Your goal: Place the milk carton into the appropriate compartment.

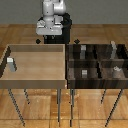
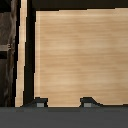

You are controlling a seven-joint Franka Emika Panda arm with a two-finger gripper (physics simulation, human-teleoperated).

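The milk carton [image 1: 10, 64], a small white-grey upright box, stands inside the light tan tray [image 1: 37, 80] near its wall on the exterior view's left. My gripper [image 1: 50, 35] hangs above the far rim of that tray, well away from the carton, and it is open. In the wrist view its two fingertips [image 2: 40, 103] stand apart with nothing between them over the tan floor [image 2: 75, 55]; the carton is not in that view. The dark partitioned tray [image 1: 98, 61] on the exterior view's right is split into compartments with dark brown walls.
Small grey items sit in the dark tray's cells: a box [image 1: 83, 48], a taller box [image 1: 114, 47], a cube [image 1: 85, 73] and a roundish piece [image 1: 116, 70]. Both trays stand on thin legs over a wood floor. The robot base [image 1: 52, 22] is behind them.
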